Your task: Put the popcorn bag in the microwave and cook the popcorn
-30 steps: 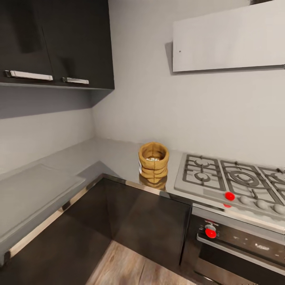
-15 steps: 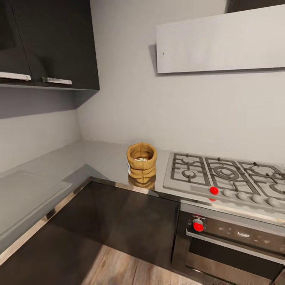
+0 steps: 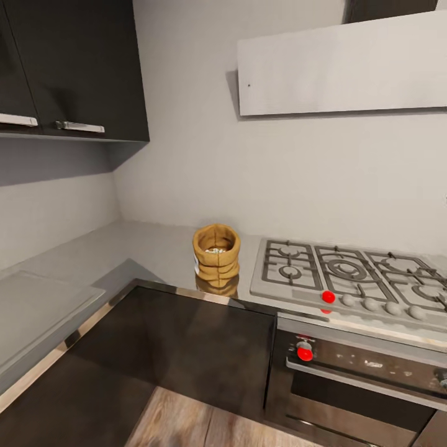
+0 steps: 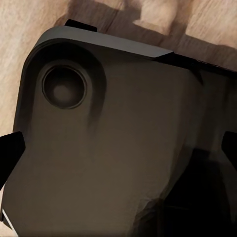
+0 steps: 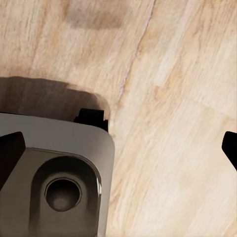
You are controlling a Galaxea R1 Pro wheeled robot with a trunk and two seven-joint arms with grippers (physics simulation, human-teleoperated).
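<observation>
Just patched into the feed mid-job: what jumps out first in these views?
The tan popcorn bag stands upright and open on the steel countertop, near its front edge, just left of the gas hob. Red knobs mark the hob's front and the black oven below it. Both wrist views look down at wood floor and the robot's dark base.
</observation>
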